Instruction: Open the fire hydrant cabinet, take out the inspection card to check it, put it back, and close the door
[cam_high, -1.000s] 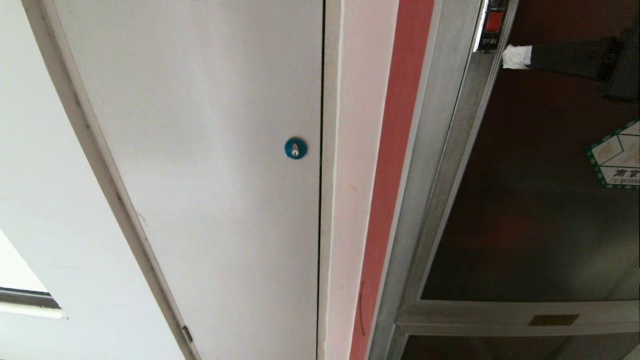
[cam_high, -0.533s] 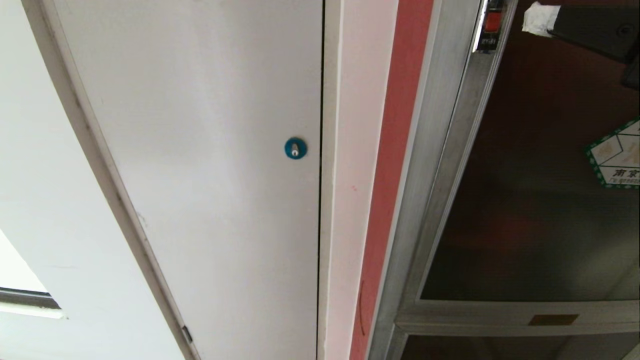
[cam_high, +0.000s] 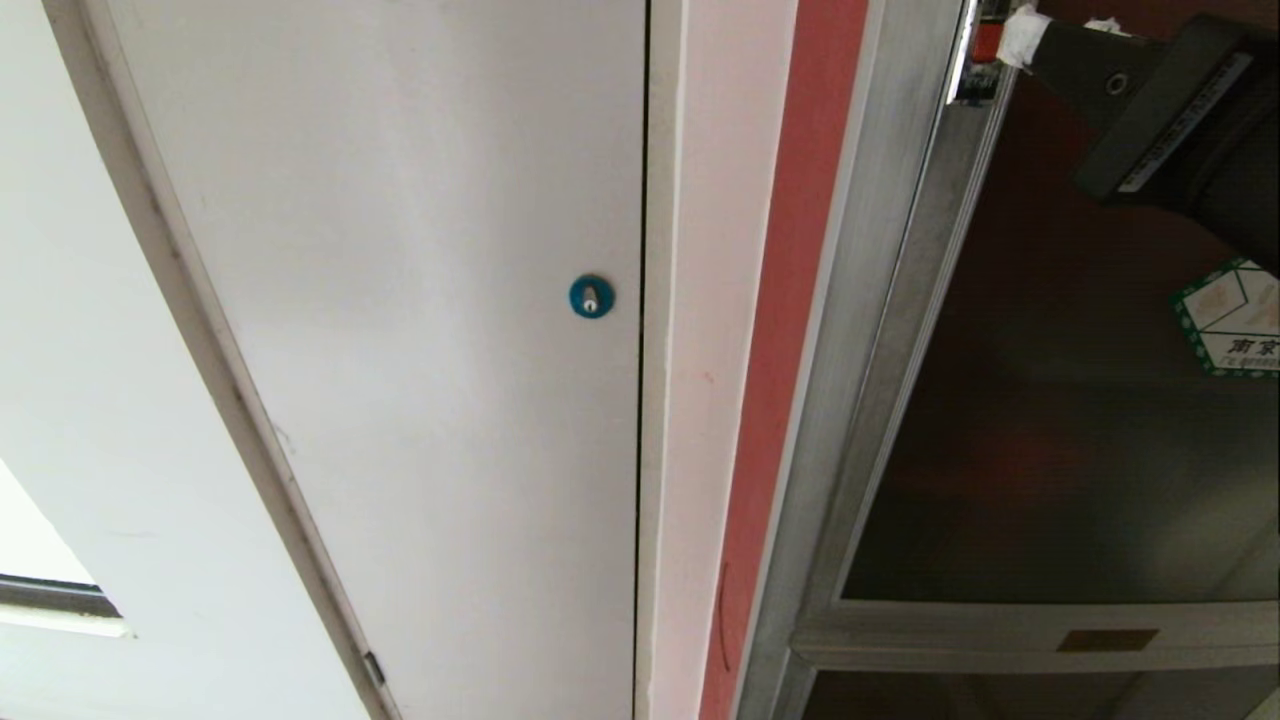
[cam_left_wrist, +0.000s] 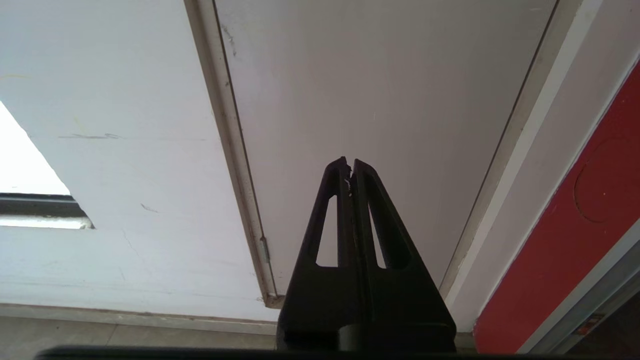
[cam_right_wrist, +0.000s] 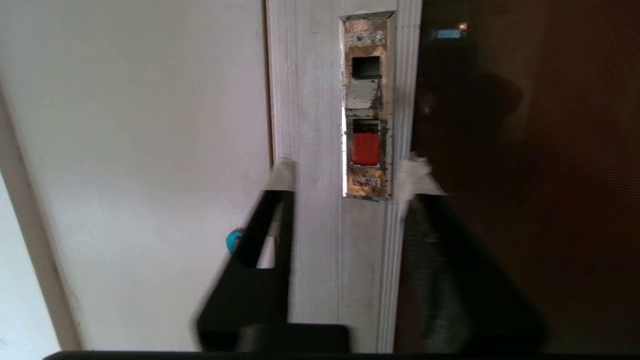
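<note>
Swung in since a second ago: right gripper (cam_right_wrist: 345, 175), then further right against the dark glass, now up beside the latch. Jaws now apart, straddling the silver frame of the door (cam_high: 1060, 420) just below the small red latch (cam_right_wrist: 366, 148). Door shut on the fire hydrant cabinet (cam_high: 850, 300). Reaching in from the upper right, angled leftward. Left gripper (cam_left_wrist: 350, 170) parked facing the white door (cam_high: 420, 300), jaws together.

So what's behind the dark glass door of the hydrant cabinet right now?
Little shows through the door: its tinted glass gives only a dim reddish glow and reflections. A green-edged sticker sits on the glass. Any hose, valve or card behind it cannot be made out.
</note>
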